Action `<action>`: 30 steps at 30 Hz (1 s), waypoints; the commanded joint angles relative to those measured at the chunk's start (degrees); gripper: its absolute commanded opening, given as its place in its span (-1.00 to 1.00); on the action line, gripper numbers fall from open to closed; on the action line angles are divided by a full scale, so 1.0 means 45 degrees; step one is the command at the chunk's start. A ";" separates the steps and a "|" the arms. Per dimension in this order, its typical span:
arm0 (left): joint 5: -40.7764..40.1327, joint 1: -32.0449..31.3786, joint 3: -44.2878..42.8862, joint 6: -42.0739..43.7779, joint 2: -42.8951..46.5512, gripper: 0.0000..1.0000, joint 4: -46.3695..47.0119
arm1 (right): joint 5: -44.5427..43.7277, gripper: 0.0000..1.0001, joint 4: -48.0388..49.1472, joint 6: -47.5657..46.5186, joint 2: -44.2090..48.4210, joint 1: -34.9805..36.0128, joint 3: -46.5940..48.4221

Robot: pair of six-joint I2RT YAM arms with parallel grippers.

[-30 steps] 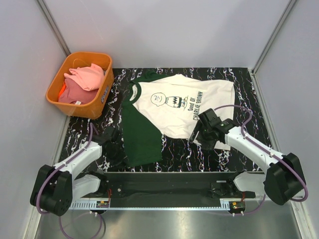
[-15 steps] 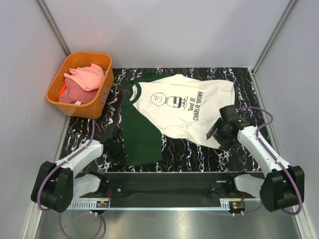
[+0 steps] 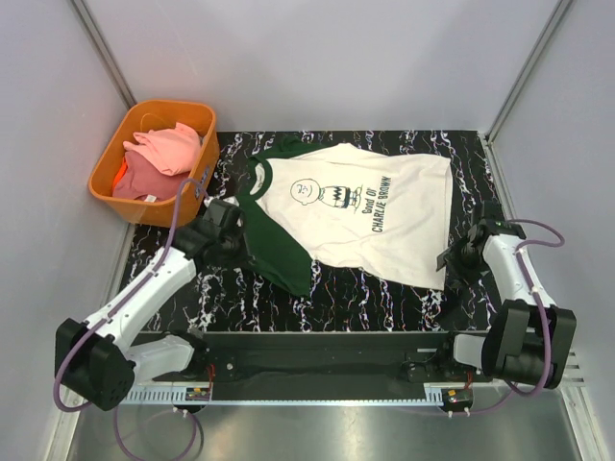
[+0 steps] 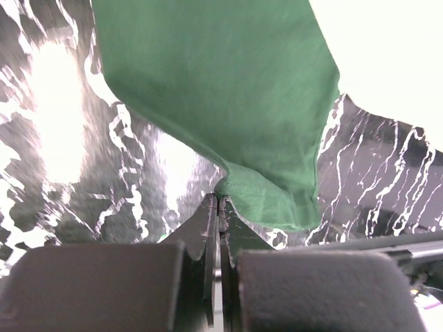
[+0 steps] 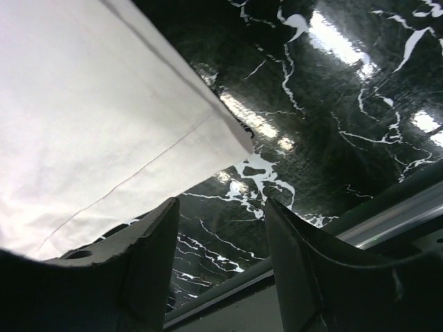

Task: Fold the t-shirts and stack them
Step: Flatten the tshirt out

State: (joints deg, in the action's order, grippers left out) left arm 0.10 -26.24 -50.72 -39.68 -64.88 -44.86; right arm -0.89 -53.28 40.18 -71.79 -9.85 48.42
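Observation:
A cream t-shirt (image 3: 360,197) with dark green sleeves and a black cartoon face lies spread on the black marble table (image 3: 384,293). My left gripper (image 3: 229,236) is shut on the edge of the near green sleeve (image 3: 277,252), which it holds lifted and partly drawn in toward the shirt's body. In the left wrist view the jaws (image 4: 219,200) pinch a fold of green cloth (image 4: 214,90). My right gripper (image 3: 455,259) stands open just off the shirt's near right corner. In its wrist view the cream hem corner (image 5: 111,117) lies ahead of the gripper (image 5: 221,207), with nothing between the fingers.
An orange basket (image 3: 161,211) at the back left holds pink and coral t-shirts (image 3: 163,149) in a heap. Grey walls close in the table on the left, the back and the right. A metal rail runs along the near edge by the arm bases.
My left gripper shut on the green sleeve and carried it up and away from me. The right arm swung right, from the shirt's lower hem out to its corner.

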 commanded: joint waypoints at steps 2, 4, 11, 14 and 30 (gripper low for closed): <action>-0.0940 -0.0107 -0.1091 0.1688 -0.0035 -1.00 0.0515 | 0.0177 0.16 0.0197 -0.0629 -0.0394 -0.0527 0.0119; -0.0726 -0.0107 -0.1306 0.2097 -0.0151 -1.00 0.0827 | 0.0177 0.11 0.0568 -0.0474 -0.0492 -0.0527 -0.0096; -0.0315 -0.0107 -0.2381 0.3270 -0.0465 -1.00 0.1082 | 0.0938 -0.28 0.1466 0.0347 -0.0453 -0.0527 -0.1228; -0.0412 -0.0126 -0.2596 0.3447 -0.0503 -1.00 0.1082 | 0.1212 -0.28 0.1780 0.0543 -0.0765 -0.0546 -0.1405; -0.0822 -0.0107 -0.2674 0.3330 -0.0094 -1.00 0.0907 | 0.1291 -0.11 0.2484 0.0875 -0.1254 -0.0800 -0.2089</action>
State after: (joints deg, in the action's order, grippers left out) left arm -1.78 -26.57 -60.73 -24.91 -67.37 -42.35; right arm 4.21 -43.03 42.94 -77.84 -12.99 39.86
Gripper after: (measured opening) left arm 0.012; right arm 0.439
